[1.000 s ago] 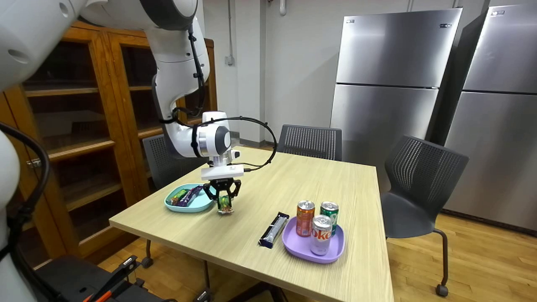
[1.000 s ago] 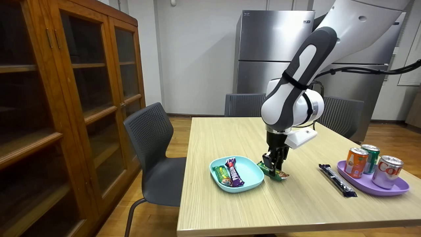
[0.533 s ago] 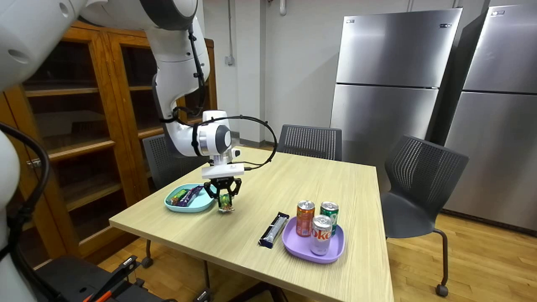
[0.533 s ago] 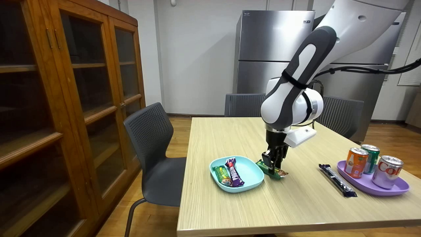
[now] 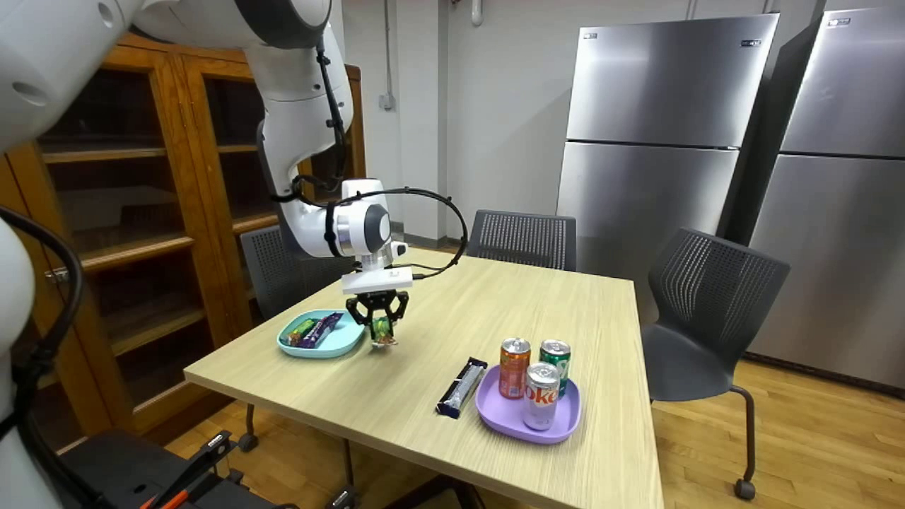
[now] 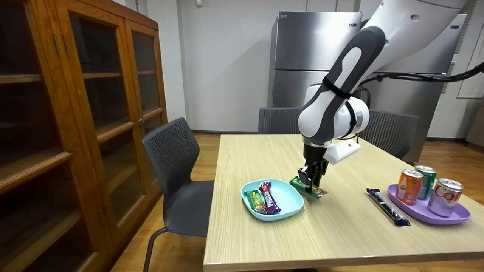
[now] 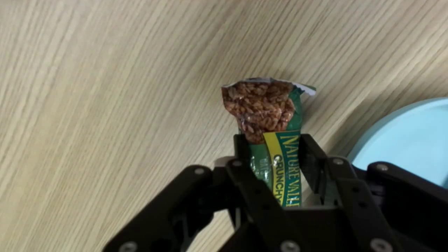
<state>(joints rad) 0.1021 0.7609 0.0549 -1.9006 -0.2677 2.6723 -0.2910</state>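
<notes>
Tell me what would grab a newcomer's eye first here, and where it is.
Probably the big white robot arm, its gripper closed on a green Nature Valley bar beside the turquoise tray. Next, likely the three upright drink cans in the purple tray, which sits on the table beside a dark-wrapped bar. Then perhaps the steel refrigerators in the background of both exterior views.

three cans [image 5: 539,389] stand on a purple tray [image 5: 498,414], two steel refrigerators [image 5: 654,184] in the background.
</notes>
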